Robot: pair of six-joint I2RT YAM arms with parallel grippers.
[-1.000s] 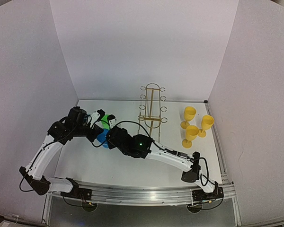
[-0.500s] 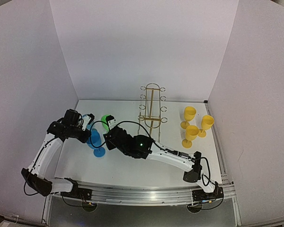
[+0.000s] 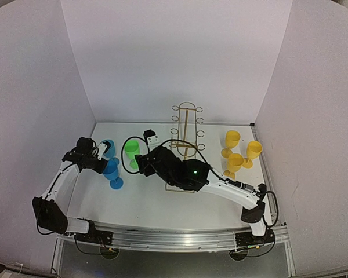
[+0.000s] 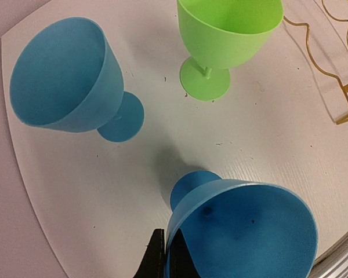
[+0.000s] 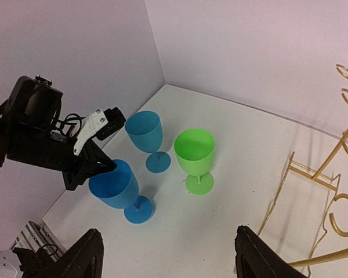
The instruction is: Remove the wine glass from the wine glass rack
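Evidently near done: no glass hangs on the rack [image 3: 185,130]; left hand [image 3: 102,165] grips the lower blue glass [image 3: 112,172], standing on the tabletop [image 3: 151,202]; right hand [image 5: 168,258] open, empty.

Matt plastic green glass [image 5: 194,152] (faint sheen), shiny wire rack [image 3: 186,130], smooth table [image 3: 156,202]

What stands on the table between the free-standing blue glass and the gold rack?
The green glass, upright; the right wrist view shows it plainly.
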